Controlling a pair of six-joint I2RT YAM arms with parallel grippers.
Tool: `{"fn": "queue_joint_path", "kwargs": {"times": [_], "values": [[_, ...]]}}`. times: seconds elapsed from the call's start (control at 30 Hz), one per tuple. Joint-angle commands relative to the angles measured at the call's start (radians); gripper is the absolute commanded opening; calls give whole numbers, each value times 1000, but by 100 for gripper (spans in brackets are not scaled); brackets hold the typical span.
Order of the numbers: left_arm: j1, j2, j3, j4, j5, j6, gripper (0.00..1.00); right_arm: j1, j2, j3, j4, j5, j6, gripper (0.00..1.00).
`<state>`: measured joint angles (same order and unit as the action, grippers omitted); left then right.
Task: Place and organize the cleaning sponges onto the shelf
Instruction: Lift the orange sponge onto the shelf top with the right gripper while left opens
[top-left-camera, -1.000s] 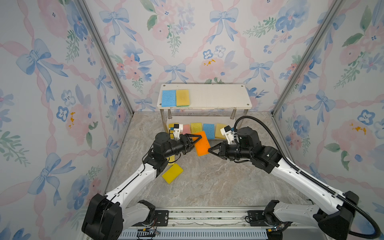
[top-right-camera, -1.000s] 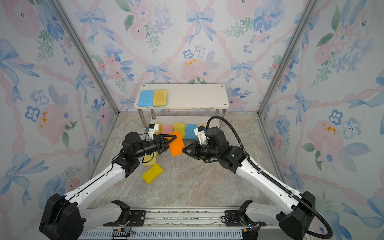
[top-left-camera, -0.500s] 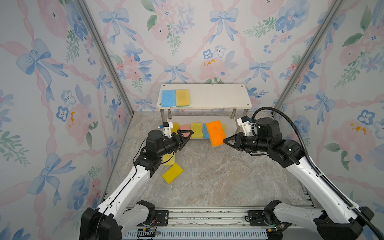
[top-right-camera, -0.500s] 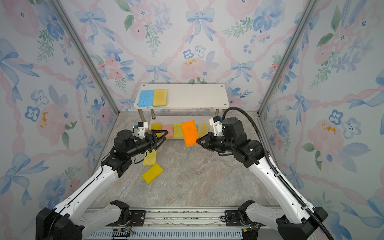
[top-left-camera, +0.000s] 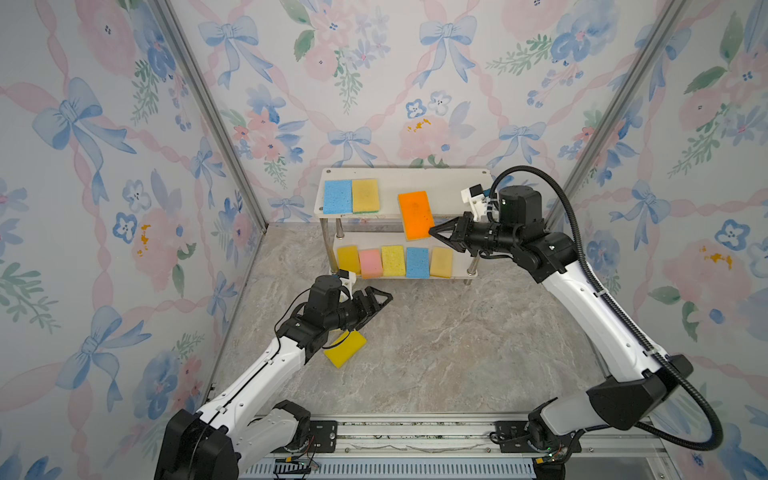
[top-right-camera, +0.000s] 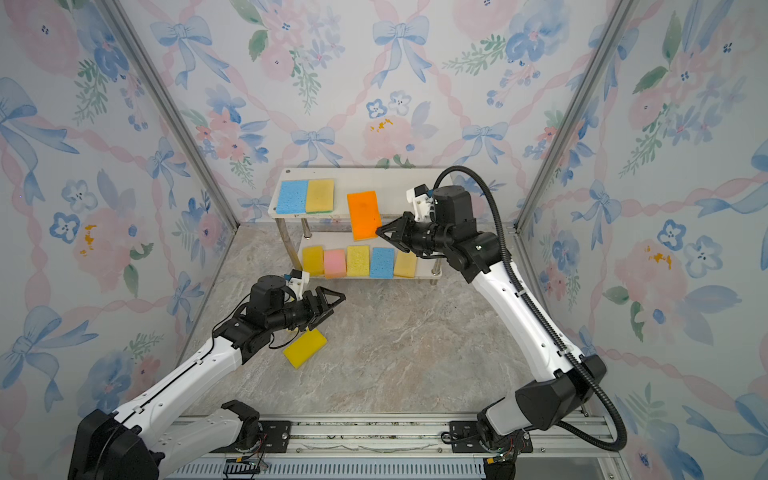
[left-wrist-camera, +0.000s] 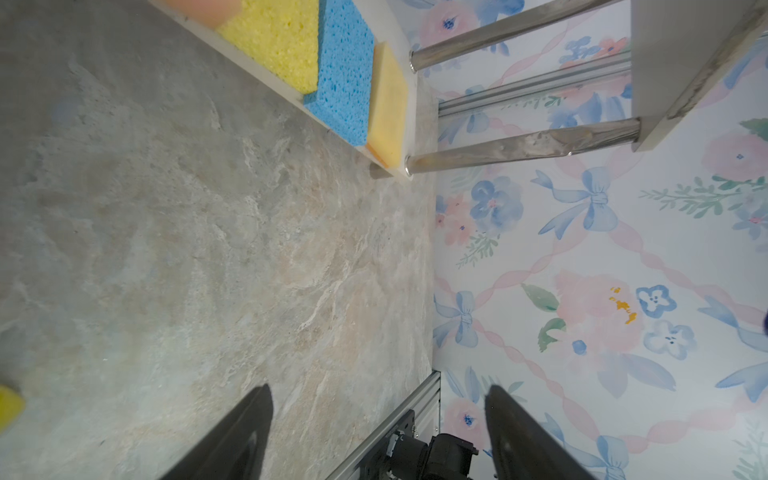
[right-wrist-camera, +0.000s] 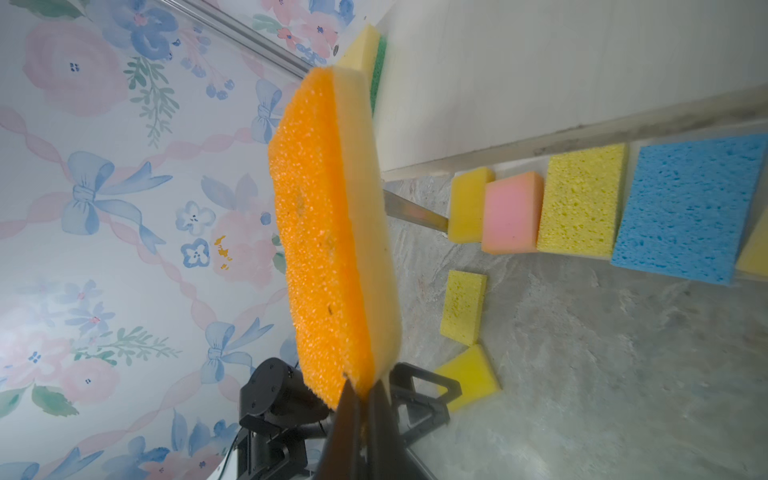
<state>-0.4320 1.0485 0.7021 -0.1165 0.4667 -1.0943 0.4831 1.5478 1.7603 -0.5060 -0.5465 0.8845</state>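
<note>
The right gripper (top-left-camera: 432, 229) pinches a corner of the orange sponge (top-left-camera: 414, 214) over the front edge of the shelf (top-left-camera: 449, 187) top; a blue sponge (top-left-camera: 337, 196) and a tan sponge (top-left-camera: 365, 195) sit at its left end.

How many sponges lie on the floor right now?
2: a bright yellow sponge beside the left arm, and a paler porous yellow sponge nearer the shelf, mostly hidden under the left gripper in both top views.

The desk (top-left-camera: 436, 353) bears the shelf (top-left-camera: 440, 183). On the shelf's upper board lie a blue sponge (top-left-camera: 337, 196) and a tan sponge (top-left-camera: 365, 195), touching. On its lower board are five sponges (top-left-camera: 393, 260) in a row. Before the shelf lie a bright yellow sponge (top-left-camera: 345, 348) and a pale yellow sponge (right-wrist-camera: 463, 306).
</note>
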Motion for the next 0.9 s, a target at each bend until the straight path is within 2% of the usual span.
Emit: {"fn": "queue_joint_path", "kwargs": {"times": [0.0,0.13,0.43,0.87], "values": [[-2,-36,-3,-84,-28,77,86,-4,86,120,107,-48,73,6],[-1,-53,1,-116,-19,101,98,-5,213,235,121,-41,99,5],[33,-89,-12,-150,10,119,98,8,383,399,109,-9,135,4],[69,-57,-8,-153,44,143,98,9,396,403,64,51,128,4]]}}
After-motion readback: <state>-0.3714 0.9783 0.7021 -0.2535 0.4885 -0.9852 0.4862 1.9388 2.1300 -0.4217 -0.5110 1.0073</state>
